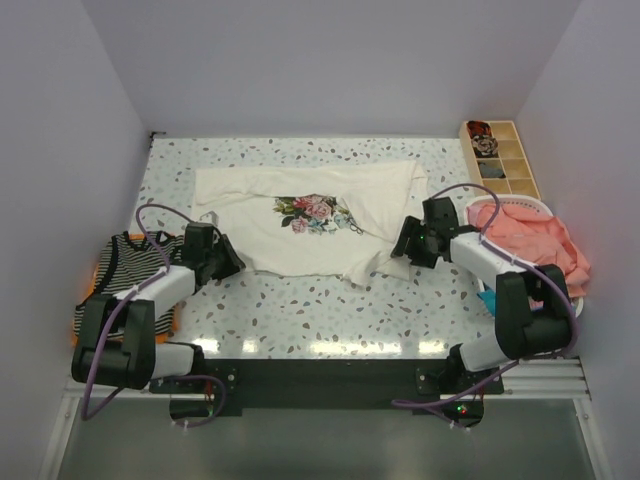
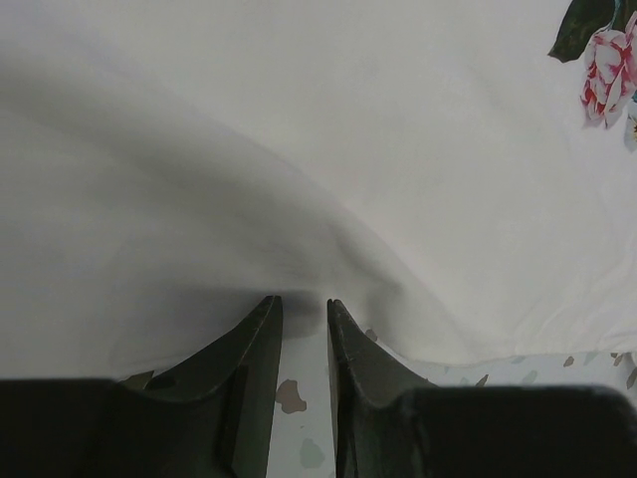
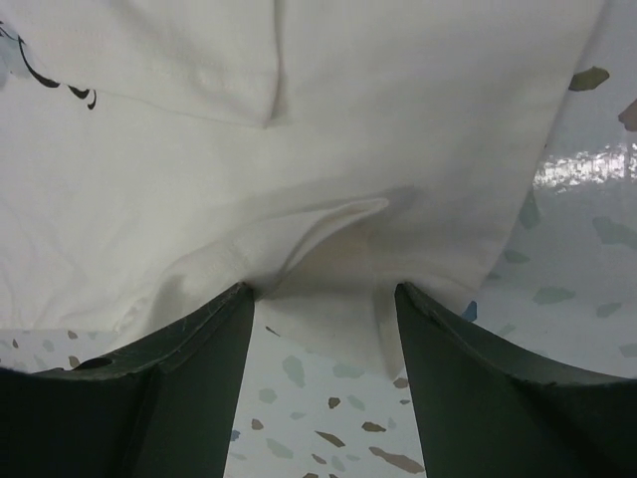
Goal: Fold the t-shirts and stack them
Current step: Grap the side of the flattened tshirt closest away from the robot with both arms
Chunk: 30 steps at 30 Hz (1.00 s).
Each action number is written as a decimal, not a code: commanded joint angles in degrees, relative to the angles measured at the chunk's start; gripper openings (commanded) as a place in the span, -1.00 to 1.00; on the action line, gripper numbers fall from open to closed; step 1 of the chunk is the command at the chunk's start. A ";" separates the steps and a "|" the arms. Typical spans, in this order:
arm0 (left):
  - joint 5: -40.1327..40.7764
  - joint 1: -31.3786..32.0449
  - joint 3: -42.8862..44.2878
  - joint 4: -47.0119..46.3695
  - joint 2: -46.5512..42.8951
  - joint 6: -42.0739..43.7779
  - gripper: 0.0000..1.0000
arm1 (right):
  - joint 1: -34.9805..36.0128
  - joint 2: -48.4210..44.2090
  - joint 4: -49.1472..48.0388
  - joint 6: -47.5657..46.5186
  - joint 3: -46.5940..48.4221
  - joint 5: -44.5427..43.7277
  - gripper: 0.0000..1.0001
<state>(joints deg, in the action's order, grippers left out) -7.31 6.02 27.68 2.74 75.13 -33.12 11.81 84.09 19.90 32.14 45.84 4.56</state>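
While the cream t-shirt (image 1: 300, 235) lies spread toward the far edge of the counter (image 1: 330, 310), left fingers (image 2: 257, 344) clenched on its near hem; right fingers (image 3: 199, 349) spread apart, straddling a fold.

A cream t-shirt (image 1: 300, 235) lies spread print-up across the middle of the surface (image 1: 330, 320), its pink-rose print (image 1: 318, 213) near the centre. Its left part lies fairly flat, though the near-left edge rises in a soft ridge. The right side is rumpled, with a loose flap folded toward the near edge. At far left, a crumpled black-and-white striped t-shirt (image 1: 135, 262) sits in an orange basket (image 1: 99, 272). At far right, a coral-pink t-shirt (image 1: 530, 240) is heaped in a white basket (image 1: 520, 203).
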 commanded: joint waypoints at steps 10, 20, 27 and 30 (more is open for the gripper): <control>2.30 0.13 -0.26 3.94 -0.43 2.10 -0.40 | -1.44 -1.83 -5.49 -3.03 3.02 3.26 0.26; 2.13 0.13 0.18 4.11 -0.43 1.92 -0.40 | -1.35 -9.11 0.04 -5.07 1.71 10.48 0.23; 2.04 0.13 0.18 4.55 -0.95 1.92 -0.40 | -1.53 -7.64 -0.39 -5.60 1.35 2.74 0.28; 2.39 0.13 0.27 5.16 -1.74 1.92 -0.40 | -1.88 -3.42 -0.39 -4.99 3.11 3.00 0.27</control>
<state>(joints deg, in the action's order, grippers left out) -6.81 6.02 27.68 3.95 74.52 -33.15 10.46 76.44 18.92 27.38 47.31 9.91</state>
